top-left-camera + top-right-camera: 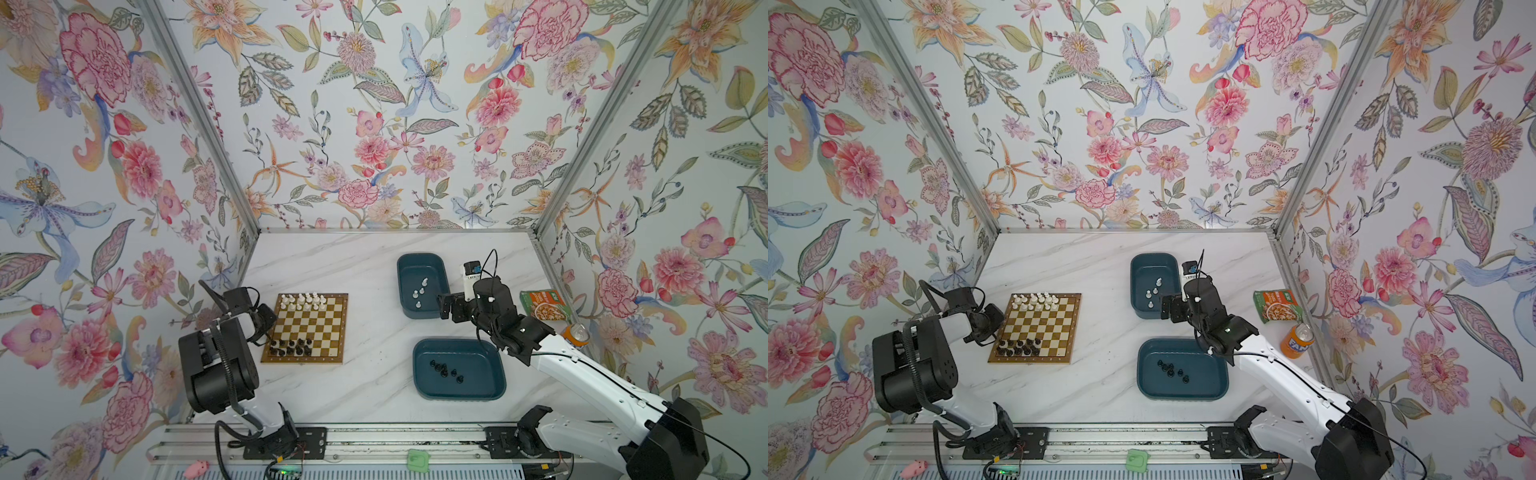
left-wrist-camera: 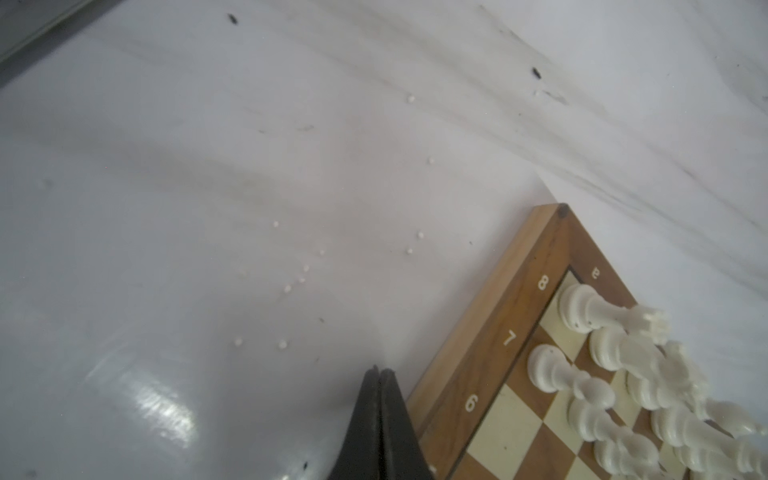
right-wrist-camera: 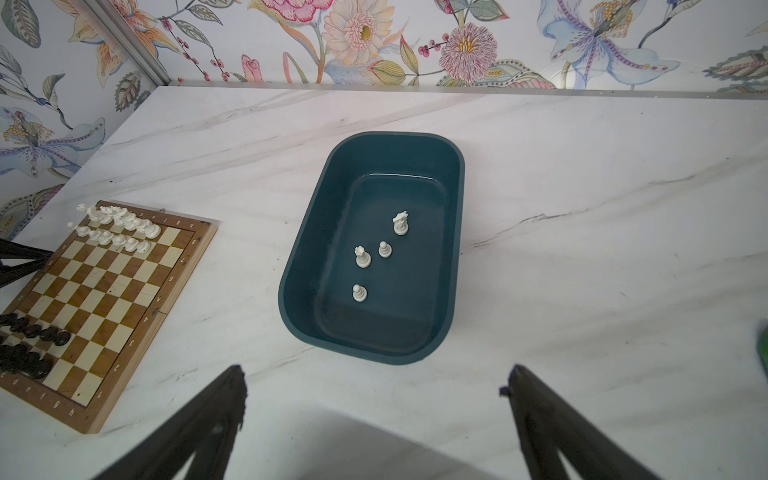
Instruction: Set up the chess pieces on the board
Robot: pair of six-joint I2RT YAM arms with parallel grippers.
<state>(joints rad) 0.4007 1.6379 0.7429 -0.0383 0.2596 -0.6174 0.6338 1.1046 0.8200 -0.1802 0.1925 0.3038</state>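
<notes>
Just off the left edge of the chessboard (image 2: 482, 353), the left gripper (image 2: 379, 372) is closed tight with nothing between its fingers (image 2: 361, 424). Its tip hangs over the bare marble tabletop (image 2: 187, 208), close to the printed rank numbers on the border, and small white specks (image 2: 286, 288) lie scattered on the marble beyond it. In both top views this gripper sits at the left side of the chessboard, nearer the white end.

On the chessboard, white pieces (image 1: 302, 301) stand across most of the two far rows. Black pieces (image 1: 291, 347) stand in the two near rows, bunched toward the left side. The rows between them are bare squares.

Well apart on the right, the right gripper (image 3: 376, 372) is spread wide and holds nothing. It hangs by the near right corner of the far teal tub (image 1: 419, 258). Four loose white pieces (image 3: 362, 257) stand upright in that tub, apart from one another. The near teal tub (image 1: 457, 343) lies closer to the arm bases and holds a handful of loose black pieces (image 1: 445, 370) near its middle.

Farther right, by the wall, a green snack packet (image 1: 544, 305) lies flat, with an orange soda can (image 1: 575, 334) just in front of it.
</notes>
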